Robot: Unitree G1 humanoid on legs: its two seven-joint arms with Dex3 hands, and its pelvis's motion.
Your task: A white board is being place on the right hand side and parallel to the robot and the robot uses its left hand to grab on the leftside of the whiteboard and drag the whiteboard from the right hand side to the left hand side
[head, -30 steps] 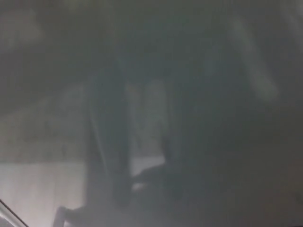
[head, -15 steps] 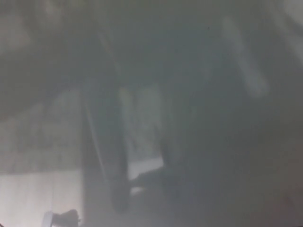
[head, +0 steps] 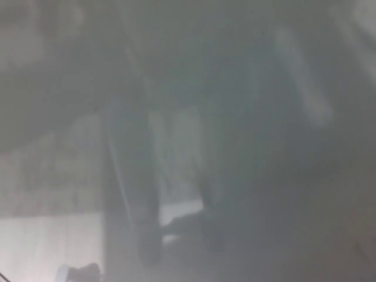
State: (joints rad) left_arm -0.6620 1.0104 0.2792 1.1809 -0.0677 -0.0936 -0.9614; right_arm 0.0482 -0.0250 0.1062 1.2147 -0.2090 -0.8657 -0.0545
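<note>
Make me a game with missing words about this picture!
1. The whole picture is too ___ to name anything in it for sure.
2. The brightest pale patch lies in the lower ___ corner.
3. A tall dark shape stands just to the ___ of that patch.
4. A pale slanted streak shows in the upper ___ part of the picture.

Missing words: blurry; left; right; right.

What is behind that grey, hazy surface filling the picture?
Only dim shapes show through the hazy surface: two dark upright bars, a pale patch at lower left. Everything else is too blurred to tell, and no robot hand shows.
</note>
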